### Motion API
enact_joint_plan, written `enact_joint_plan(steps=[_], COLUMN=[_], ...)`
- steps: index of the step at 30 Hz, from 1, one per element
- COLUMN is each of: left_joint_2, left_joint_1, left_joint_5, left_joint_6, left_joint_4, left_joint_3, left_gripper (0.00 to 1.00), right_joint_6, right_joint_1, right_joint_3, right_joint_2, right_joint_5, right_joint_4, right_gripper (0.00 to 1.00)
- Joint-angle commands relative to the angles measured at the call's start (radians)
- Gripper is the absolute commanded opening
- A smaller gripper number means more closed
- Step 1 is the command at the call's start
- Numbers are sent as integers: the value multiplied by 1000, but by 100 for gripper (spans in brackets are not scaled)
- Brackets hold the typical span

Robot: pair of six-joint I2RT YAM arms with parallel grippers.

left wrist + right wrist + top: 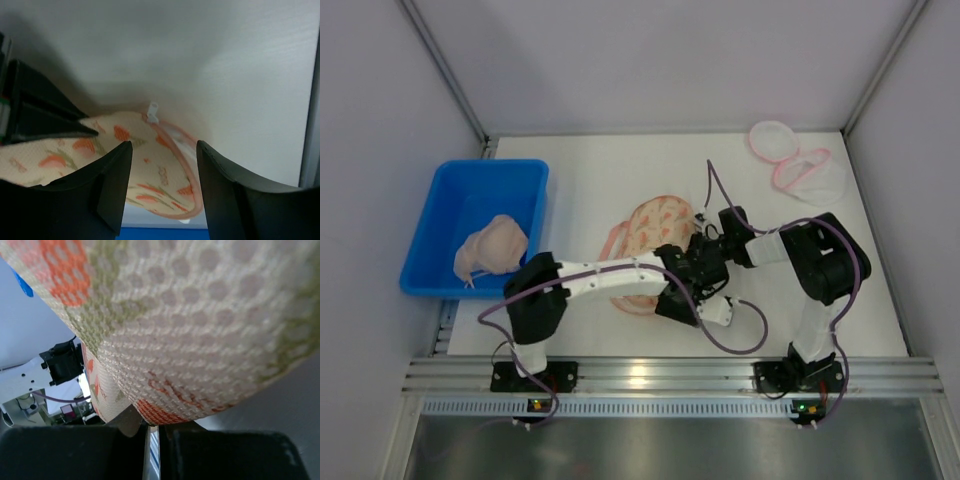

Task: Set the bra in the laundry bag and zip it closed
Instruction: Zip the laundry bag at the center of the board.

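At table centre, both arms meet over the floral laundry bag (655, 220). Left arm runs low and long from its base, forearm stretched rightward, left gripper (672, 290) at the bag's near edge. Right arm is folded, elbow out to the right, with the right gripper (703, 240) at the bag's right side.

Left wrist view: left gripper (162, 145) spread wide and holding nothing. Bag (150, 170) seen past the gap between the fingers. White zipper pull (152, 112) stands at the bag's pink-trimmed rim. A dark part of the other gripper comes in from the left onto the fabric.

Right wrist view: right gripper (150, 432) pressed together, pinching a fold of the bag's mesh (200, 315), which billows over the lens.

Writing: small orange marks among the peach-and-green print, too blurred to read. No labels made out elsewhere.

Containers: blue plastic bin (470, 200) at table left holds the beige bra (492, 245), bunched at its near end, well apart from the bag. Whether anything lies inside the bag cannot be told. Two white, pink-edged mesh pouches (790, 160) lie at the far right corner of the table.
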Motion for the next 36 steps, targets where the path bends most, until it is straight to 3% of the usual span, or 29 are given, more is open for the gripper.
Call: enact_joint_plan(steps=[1, 9, 24, 30, 36], left_joint_2=[133, 370, 463, 486, 492], left_joint_1=[-52, -77, -81, -81, -86], left_joint_5=[-131, -224, -232, -227, -213], left_joint_6=[53, 75, 64, 61, 57], left_joint_4=[-169, -314, -330, -331, -333], left_joint_3=[200, 430, 407, 403, 432], left_gripper=[60, 60, 59, 53, 57], right_joint_6=[-42, -63, -27, -16, -7], right_joint_1=[4, 5, 7, 5, 6], right_joint_3=[45, 46, 30, 23, 23], right_joint_2=[-21, -18, -43, -54, -52], right_joint_5=[19, 31, 16, 8, 14], right_joint_4=[-34, -62, -28, -27, -24], right_gripper=[0, 0, 0, 0, 0])
